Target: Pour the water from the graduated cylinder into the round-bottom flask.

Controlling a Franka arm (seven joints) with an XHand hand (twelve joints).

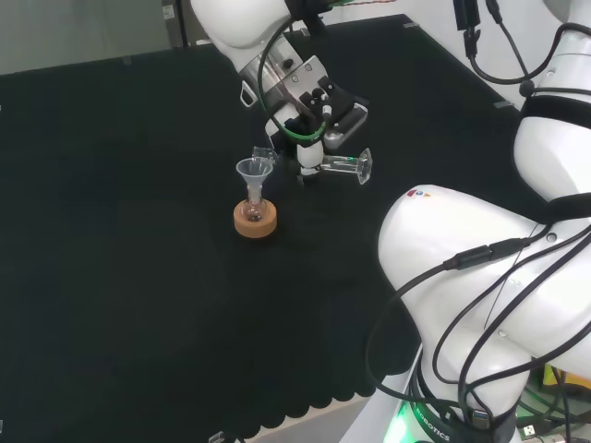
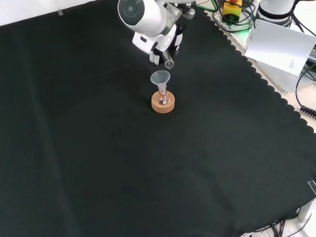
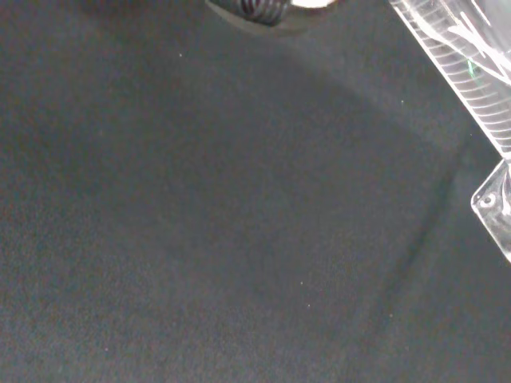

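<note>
One graduated cylinder (image 1: 340,167) is the piece being handled: it lies nearly level in the air, its foot pointing away from the round-bottom flask (image 1: 254,213) and its mouth end reaching over the rim of the clear funnel (image 1: 254,172) that sits in the flask's neck. Tipped that far over, it is plainly set for pouring, so that water would run through the funnel and down into the flask; whether any water is left in the tube cannot be told. The flask stands upright in a cork ring (image 1: 255,221), which keeps its rounded bottom from rolling on the black cloth (image 1: 111,277). The hand (image 1: 319,115) sits just above and beside the flask, to the right of it in the head view, with its fingers curled around the cylinder's middle. In the wrist view the ribbed wall and foot of the cylinder (image 3: 471,88) pass close by, above bare cloth.
</note>
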